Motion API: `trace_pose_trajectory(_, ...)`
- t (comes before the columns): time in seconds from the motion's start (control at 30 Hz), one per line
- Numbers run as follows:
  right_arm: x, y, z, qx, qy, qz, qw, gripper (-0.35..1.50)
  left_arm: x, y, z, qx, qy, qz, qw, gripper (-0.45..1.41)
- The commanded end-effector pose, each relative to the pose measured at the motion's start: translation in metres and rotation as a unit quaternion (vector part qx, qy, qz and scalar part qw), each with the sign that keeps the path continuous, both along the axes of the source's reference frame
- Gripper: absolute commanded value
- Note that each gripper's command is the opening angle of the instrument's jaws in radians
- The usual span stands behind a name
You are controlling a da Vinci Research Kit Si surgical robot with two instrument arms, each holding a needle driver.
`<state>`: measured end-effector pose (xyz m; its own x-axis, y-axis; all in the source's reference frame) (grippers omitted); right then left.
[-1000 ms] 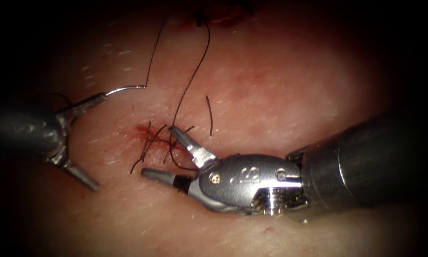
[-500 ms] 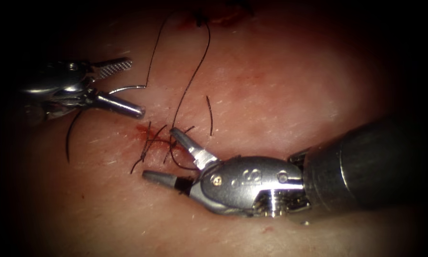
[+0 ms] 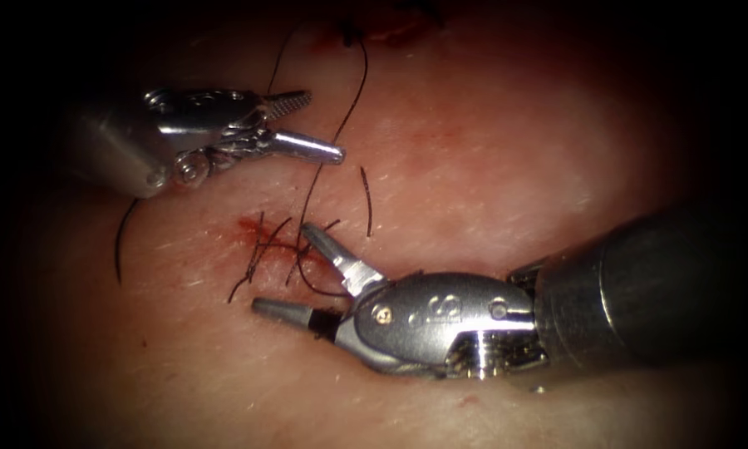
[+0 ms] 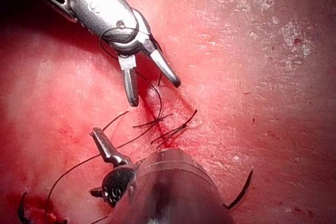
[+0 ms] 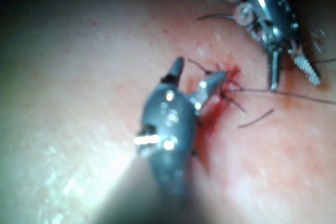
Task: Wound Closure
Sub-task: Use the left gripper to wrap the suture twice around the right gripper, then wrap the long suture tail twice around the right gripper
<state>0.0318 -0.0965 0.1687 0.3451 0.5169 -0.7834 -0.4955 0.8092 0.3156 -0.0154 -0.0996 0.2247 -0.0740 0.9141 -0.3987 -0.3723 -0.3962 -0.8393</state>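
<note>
Endoscope view: the left tool (image 3: 324, 126) has its jaws apart and nothing is clamped between them. Its long axis runs left to right, tips aimed toward the long thread (image 3: 353, 91). That thread hangs from above, crosses just at the lower jaw's tip, then drops to the stitched cut (image 3: 266, 243). The right tool (image 3: 278, 266) is also spread wide and empty. Its upper jaw tip sits on the stitch's right side and its lower jaw lies below the cut, both pointing left. Red fluid (image 3: 248, 224) sits at the cut, just beyond the upper jaw tip. A short cut end of thread (image 3: 367, 199) lies upright on the tissue (image 3: 490, 150), above the right tool and to the right of the cut. A dark strand (image 3: 120, 241) curves below the left tool's wrist.

Left wrist view: the left tool (image 4: 98, 167) is open and holds nothing, with the thread (image 4: 79, 165) running past its jaw. The right tool (image 4: 153, 93) is open and faces it across the stitch (image 4: 163, 127). A dark curved strand (image 4: 241, 192) lies beside the left shaft; can't tell if it is needle or thread.

Right wrist view: the right tool (image 5: 199, 71) is open, one jaw tip at the red cut. The left tool (image 5: 294, 81) is open beyond it. A thin pale curved sliver, likely the needle (image 5: 215, 17), lies beside the left tool's wrist. Its long axis runs away from that wrist and the free end points away. It is not in either tool's jaws; can't tell if it is in the tissue.
</note>
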Motion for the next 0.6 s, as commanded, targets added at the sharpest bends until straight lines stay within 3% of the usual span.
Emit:
trace_pose_trajectory(0.03,0.0008,-0.0013,0.0,0.003,0.002,0.0,1.0,0.93,-0.0013,-0.0014,0.0,0.007,-0.002,0.001,1.0,0.99)
trace_pose_trajectory(0.17,0.0008,-0.0013,0.0,0.003,0.002,0.0,1.0,0.93,-0.0023,-0.0009,0.0002,0.012,-0.014,0.01,1.0,0.79)
trace_pose_trajectory(0.2,0.0008,-0.0013,0.0,0.003,0.002,0.0,1.0,0.93,-0.0026,-0.0009,0.0002,0.013,-0.019,0.015,1.0,0.64)
trace_pose_trajectory(0.27,0.0007,-0.0013,-0.0001,0.003,0.002,-0.001,1.0,0.93,-0.0026,-0.001,0.0002,0.012,-0.026,0.024,0.999,0.22)
trace_pose_trajectory(0.33,0.0006,-0.0013,-0.0001,0.003,0.002,-0.001,1.0,0.93,-0.0024,-0.0012,0.0002,0.012,-0.034,0.035,0.999,-0.43)
trace_pose_trajectory(0.6,0.0005,-0.0013,-0.0001,0.004,0.002,-0.001,1.0,0.93,0.0004,-0.0029,-0.0007,0.004,-0.045,0.065,0.997,-0.45)
